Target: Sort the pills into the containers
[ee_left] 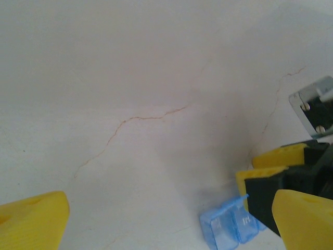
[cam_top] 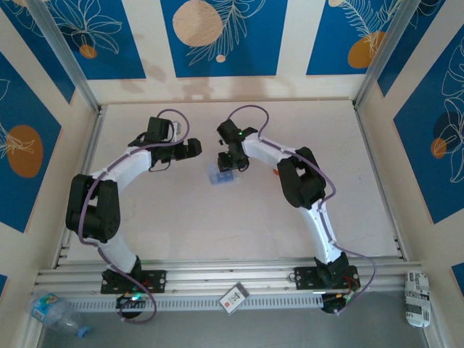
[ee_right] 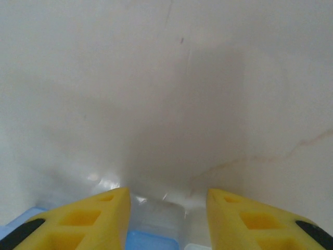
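The containers [cam_top: 221, 176] are a small pale-blue translucent strip of joined compartments lying flat near the table's middle. My right gripper [cam_top: 230, 162] is down over one end of it. In the right wrist view its yellow fingers [ee_right: 93, 216] stand close on either side of a clear compartment [ee_right: 158, 216], opening to let it go. The left gripper [cam_top: 193, 148] hovers just left of the strip, wide open and empty. Its wrist view shows the containers [ee_left: 229, 228] lying toward its right finger [ee_left: 307, 219], with the right gripper's fingers [ee_left: 268, 166] over the far end. The pills are out of view.
The table [cam_top: 181, 232] is pale with thin cracks. A metal rail [cam_top: 217, 279] runs along its near edge, with a white card [cam_top: 233, 298] on it. A plastic bottle [cam_top: 54, 312] lies beyond the front left corner. A crumpled white packet [cam_top: 417, 297] lies at the front right.
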You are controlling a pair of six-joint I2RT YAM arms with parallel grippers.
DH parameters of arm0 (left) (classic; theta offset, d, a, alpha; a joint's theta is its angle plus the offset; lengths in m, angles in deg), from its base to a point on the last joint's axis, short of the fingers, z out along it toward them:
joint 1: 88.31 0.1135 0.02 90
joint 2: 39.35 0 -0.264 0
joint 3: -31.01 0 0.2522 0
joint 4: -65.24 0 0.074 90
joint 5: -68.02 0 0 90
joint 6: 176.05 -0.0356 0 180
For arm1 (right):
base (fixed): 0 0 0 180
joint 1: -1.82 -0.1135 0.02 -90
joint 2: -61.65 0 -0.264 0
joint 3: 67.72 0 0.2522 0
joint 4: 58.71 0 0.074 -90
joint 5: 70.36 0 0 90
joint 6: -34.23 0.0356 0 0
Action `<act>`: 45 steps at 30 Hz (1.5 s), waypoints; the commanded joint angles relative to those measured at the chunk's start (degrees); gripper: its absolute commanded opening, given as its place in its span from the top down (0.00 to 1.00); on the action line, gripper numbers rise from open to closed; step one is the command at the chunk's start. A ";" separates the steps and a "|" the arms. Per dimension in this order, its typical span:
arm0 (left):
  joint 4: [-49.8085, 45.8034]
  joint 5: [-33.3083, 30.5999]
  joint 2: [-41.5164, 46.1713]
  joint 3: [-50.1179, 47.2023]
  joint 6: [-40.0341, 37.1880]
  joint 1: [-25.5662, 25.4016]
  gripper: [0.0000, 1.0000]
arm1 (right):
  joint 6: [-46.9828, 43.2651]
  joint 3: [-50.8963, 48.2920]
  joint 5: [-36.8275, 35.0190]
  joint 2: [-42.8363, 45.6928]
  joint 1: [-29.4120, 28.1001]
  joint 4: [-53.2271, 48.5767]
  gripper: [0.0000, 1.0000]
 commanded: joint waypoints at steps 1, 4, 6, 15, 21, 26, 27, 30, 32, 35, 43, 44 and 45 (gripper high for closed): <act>0.97 1.46 0.82 -0.74 0.95 0.42 0.00 | 3.21 -3.30 2.59 2.86 -1.69 -1.64 0.56; 1.06 1.49 0.86 -0.86 1.00 0.42 0.00 | 4.57 -5.91 3.07 4.41 -2.42 -0.95 0.55; 1.16 1.55 0.90 -0.88 1.00 0.38 0.00 | 5.66 -7.51 3.25 5.48 -2.80 -0.42 0.55; 1.57 1.93 0.63 -0.97 1.23 0.46 0.00 | 7.81 -10.77 3.91 8.19 -2.92 0.96 0.52; 1.69 2.02 0.75 -1.19 1.20 0.42 0.00 | 7.93 -11.42 4.09 8.70 -1.95 1.22 0.53; 1.82 2.10 0.83 -1.41 1.19 0.40 0.00 | 8.53 -13.88 4.59 10.37 -1.50 2.39 0.53; 1.98 2.19 0.78 -1.46 1.17 0.46 0.00 | 8.71 -14.60 4.83 10.82 -1.32 2.68 0.53; 2.03 2.19 0.77 -1.50 1.16 0.46 0.00 | 9.08 -16.27 5.77 12.22 -1.06 3.23 0.53; 2.01 2.19 0.74 -1.50 1.18 0.45 0.00 | 9.13 -17.44 6.40 13.18 -0.98 3.66 0.53; 2.11 2.28 0.61 -1.50 1.21 0.46 0.00 | 9.42 -19.17 7.14 14.43 -1.01 4.21 0.53; 2.32 2.54 0.49 -1.50 1.41 0.46 0.00 | 10.01 -22.16 7.25 16.66 0.47 5.87 0.52; 2.34 2.53 0.52 -1.50 1.54 0.46 0.00 | 9.97 -22.20 7.18 16.71 0.82 5.88 0.51; 2.36 2.59 0.53 -1.50 1.59 0.45 0.00 | 9.84 -22.12 7.08 16.75 1.17 5.82 0.50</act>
